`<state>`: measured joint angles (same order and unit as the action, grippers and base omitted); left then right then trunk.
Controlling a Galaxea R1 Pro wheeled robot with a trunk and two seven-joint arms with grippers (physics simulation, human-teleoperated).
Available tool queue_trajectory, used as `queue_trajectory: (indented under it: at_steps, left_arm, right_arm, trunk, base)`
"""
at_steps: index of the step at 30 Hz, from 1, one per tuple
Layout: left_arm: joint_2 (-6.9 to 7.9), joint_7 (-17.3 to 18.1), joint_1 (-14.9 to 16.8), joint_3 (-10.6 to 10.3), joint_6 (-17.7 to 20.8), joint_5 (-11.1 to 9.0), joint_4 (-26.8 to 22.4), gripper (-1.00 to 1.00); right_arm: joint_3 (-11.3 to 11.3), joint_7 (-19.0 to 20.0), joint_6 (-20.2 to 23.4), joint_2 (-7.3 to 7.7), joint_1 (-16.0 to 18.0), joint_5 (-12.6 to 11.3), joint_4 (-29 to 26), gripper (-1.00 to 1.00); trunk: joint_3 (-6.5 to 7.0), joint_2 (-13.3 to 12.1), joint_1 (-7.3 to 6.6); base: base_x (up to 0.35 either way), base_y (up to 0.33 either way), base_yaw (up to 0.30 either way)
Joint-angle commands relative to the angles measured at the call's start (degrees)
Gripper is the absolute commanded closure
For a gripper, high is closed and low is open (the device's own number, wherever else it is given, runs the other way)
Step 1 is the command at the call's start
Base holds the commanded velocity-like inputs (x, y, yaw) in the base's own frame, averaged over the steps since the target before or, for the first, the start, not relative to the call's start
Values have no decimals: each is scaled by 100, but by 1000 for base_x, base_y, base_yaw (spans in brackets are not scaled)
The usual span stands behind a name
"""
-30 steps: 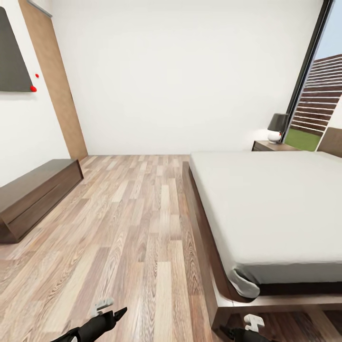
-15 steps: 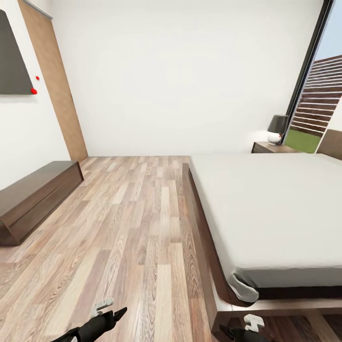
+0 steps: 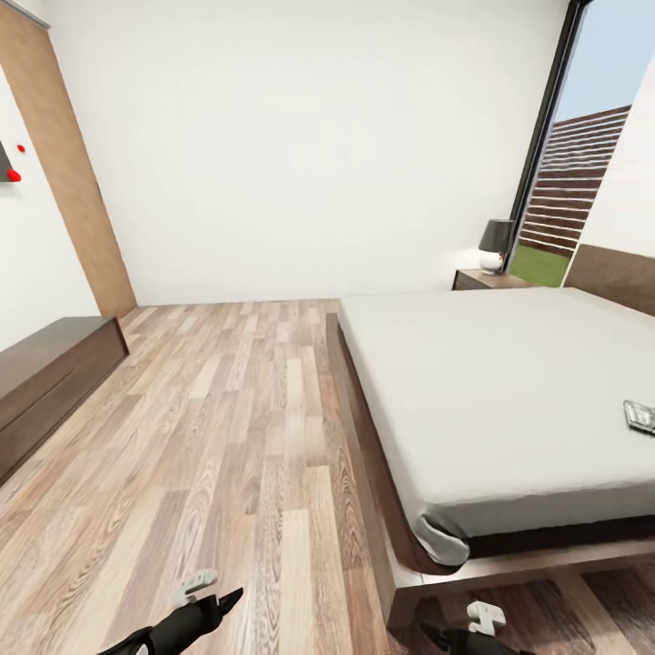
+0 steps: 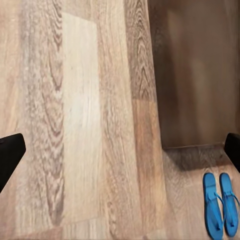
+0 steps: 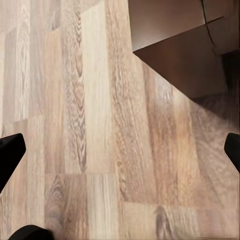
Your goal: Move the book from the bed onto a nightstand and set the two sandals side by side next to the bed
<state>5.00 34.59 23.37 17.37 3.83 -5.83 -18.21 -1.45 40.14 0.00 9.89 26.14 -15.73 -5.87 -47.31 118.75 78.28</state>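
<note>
At your three o'clock, the book [image 3: 640, 416] is running off the head view's edge on the bed [image 3: 509, 382], and its cover is too small to read. The bench cabinet [image 3: 45, 387] at nine o'clock is being cropped, as is the dark panel [image 3: 7, 168] on the wall. The nightstand [image 3: 482, 278] at one o'clock is sitting half hidden behind the mattress. Both arms are poking in at six o'clock, their jaws cut off. In the left wrist view, the sandals [image 4: 220, 205] are lying partly cropped at the frame's corner.
</note>
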Motion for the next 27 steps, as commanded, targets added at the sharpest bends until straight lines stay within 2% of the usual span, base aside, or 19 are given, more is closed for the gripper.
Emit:
queue_trajectory:
  at_steps: [1,19,27]
  left_arm:
    - [1,25,1,12,40,-50,0,-100]
    - [1,26,1,12,36,-50,1,-100]
    - [1,27,1,15,-95,-57,1,-100]
  right_arm:
    - [-13,21,0,-2,5,-9,7,-100]
    - [-13,20,0,-1,5,-9,7,-100]
    - [-13,20,0,1,5,-9,8,-100]
  trunk:
    - [-2,2,-1]
    - [49,2,-1]
    - [72,2,-1]
  base:
    - [0,0,-284]
    - [0,0,-284]
    - [0,0,-284]
